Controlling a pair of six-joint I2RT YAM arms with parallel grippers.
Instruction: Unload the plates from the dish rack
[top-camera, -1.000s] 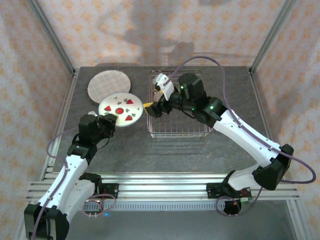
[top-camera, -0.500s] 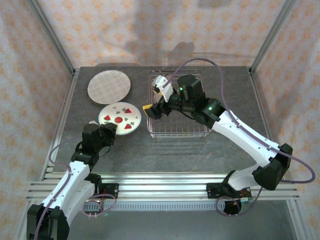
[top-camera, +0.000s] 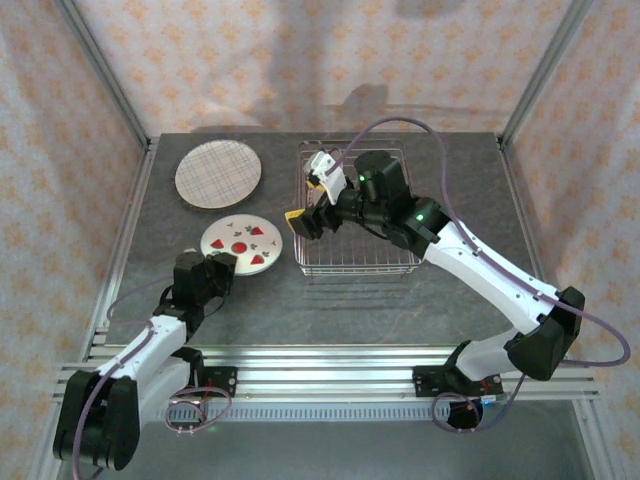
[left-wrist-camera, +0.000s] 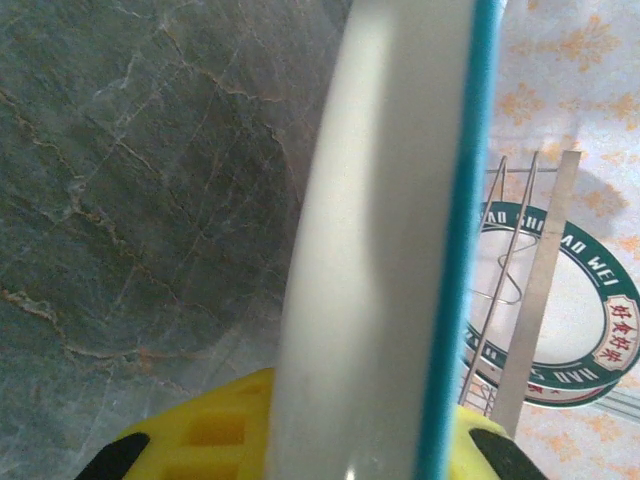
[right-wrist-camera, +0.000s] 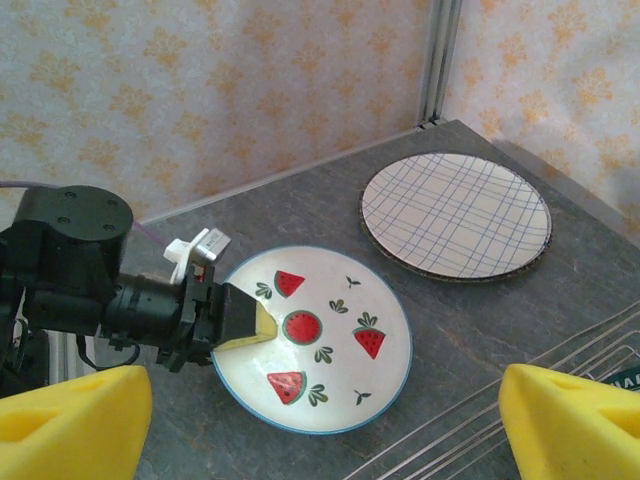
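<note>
Currently, item one: watermelon plate (top-camera: 243, 241), blue-rimmed, held above the worktop (top-camera: 400, 310) at 9 o'clock of the dish rack (top-camera: 356, 266), near it but apart. Left gripper (top-camera: 222, 263) is clamped on its rim at 7 o'clock; the plate does not yet lie flat.

Step in hand, by judgement: setting down. To do it well, lower the held rim until it bears on the stone, then open the gripper and draw back low toward 7 o'clock without dragging the plate.

Item two: plaid plate (top-camera: 219, 174), flat, at 11 o'clock of the first, just beside it, not touching.

Item three: green-rimmed lettered plate (left-wrist-camera: 575, 320), upright in the dish rack, not yet unloaded.

Right gripper (top-camera: 303, 222), jaws wide and holding nothing, hovers at the rack's 9 o'clock wall. That wall is the nearest obstacle to the watermelon plate's 3 o'clock edge.
</note>
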